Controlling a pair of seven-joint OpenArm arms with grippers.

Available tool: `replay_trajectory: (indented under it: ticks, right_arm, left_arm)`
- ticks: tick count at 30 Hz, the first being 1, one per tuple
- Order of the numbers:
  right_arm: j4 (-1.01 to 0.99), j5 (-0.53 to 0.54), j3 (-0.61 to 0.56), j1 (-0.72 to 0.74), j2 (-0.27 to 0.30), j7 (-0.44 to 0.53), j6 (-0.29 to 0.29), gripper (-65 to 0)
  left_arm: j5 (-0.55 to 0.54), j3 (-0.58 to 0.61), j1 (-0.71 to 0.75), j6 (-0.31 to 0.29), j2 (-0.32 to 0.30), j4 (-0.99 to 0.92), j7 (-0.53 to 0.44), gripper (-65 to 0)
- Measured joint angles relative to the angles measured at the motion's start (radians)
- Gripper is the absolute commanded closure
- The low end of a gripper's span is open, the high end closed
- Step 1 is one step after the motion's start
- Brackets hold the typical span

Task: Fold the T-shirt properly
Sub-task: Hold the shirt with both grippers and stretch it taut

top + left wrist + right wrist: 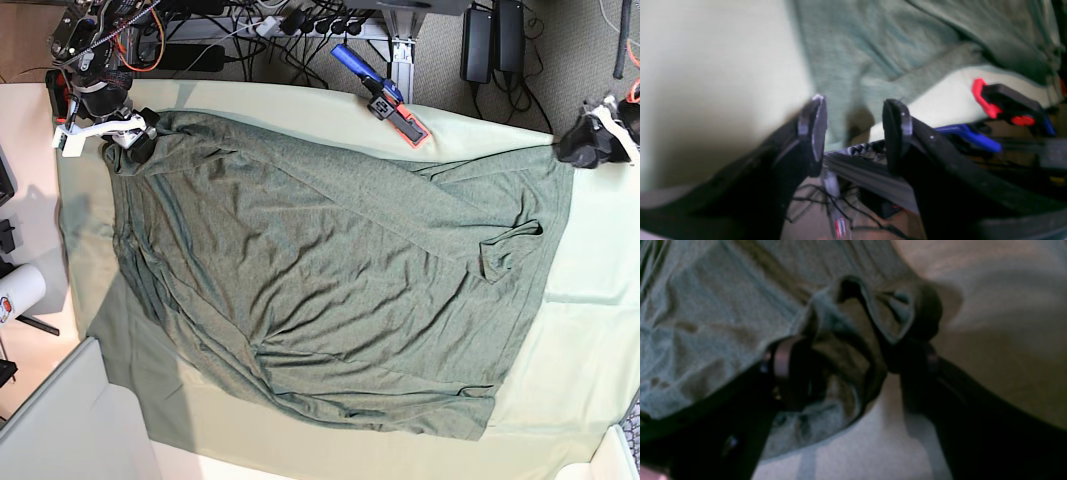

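Observation:
The dark olive T-shirt (330, 260) lies spread and wrinkled across the pale green table cloth (590, 330). A small fold stands up near its right edge (510, 240). My right gripper (135, 138) is at the shirt's far left corner. In the right wrist view its jaws (851, 365) stand wide open, with a bunched fold of the T-shirt (846, 340) between the fingers. My left gripper (578, 145) is at the far right corner. It is open (855, 128) over the table's edge, and the shirt's hem (853, 83) lies just ahead of the fingertips.
A red, black and blue clamp (385, 95) (1003, 103) sits on the table's far edge between the two arms. Cables and power supplies (480, 40) lie behind the table. A white roll (18, 290) stands off the left side.

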Motion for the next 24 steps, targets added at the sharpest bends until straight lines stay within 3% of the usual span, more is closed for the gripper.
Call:
replay_trajectory:
  ticks: [5,17,24]
  right_arm:
    - [0.000,0.000,0.000,0.000,0.000,0.000,0.000,-41.2]
    - [0.000,0.001,0.000,0.000,0.000,0.000,0.000,-41.2]
    - [0.000,0.009,0.000,0.000,0.000,0.000,0.000,-41.1]
  left_arm:
    - [-0.005,-0.071,0.000,0.000,-0.037,0.000,0.007,-30.8]
    - [0.023,0.084,0.003,0.000,-0.002,-0.001,0.000,-30.8]
    - [0.048,0.093,-0.017,0.000,0.024,-0.001,-0.013,-30.2]
